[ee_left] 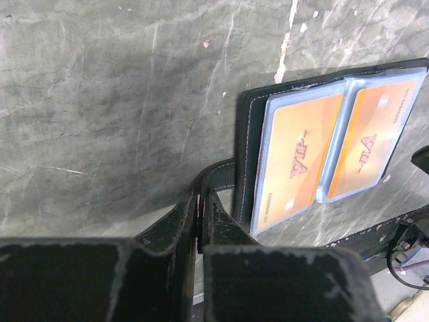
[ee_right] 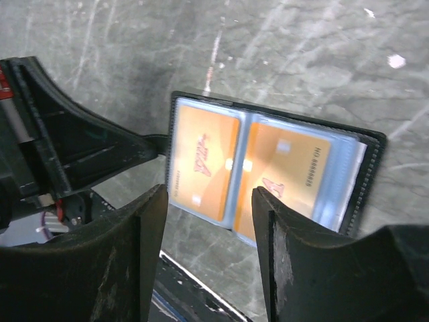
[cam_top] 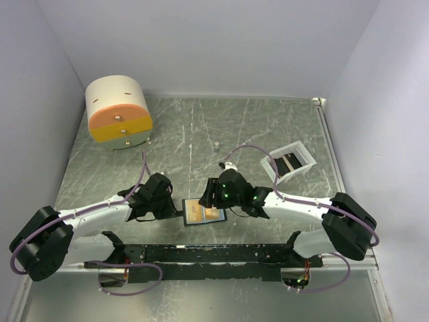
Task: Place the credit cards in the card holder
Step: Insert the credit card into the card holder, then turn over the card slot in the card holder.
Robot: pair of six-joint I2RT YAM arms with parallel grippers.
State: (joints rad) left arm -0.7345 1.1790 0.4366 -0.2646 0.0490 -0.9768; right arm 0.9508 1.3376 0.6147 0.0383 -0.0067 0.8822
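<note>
Right end effector [ee_right: 209, 201] open over card holder [ee_right: 373, 161], left end effector [ee_left: 200, 201] closed on its strap [ee_left: 218, 176].

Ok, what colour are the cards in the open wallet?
The cards in the wallet are orange-gold with reddish VIP lettering, clearest in the left wrist view.

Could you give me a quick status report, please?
Left gripper shut on holder strap. Right gripper open above holder. Two orange cards pocketed. Nothing in the way.
</note>
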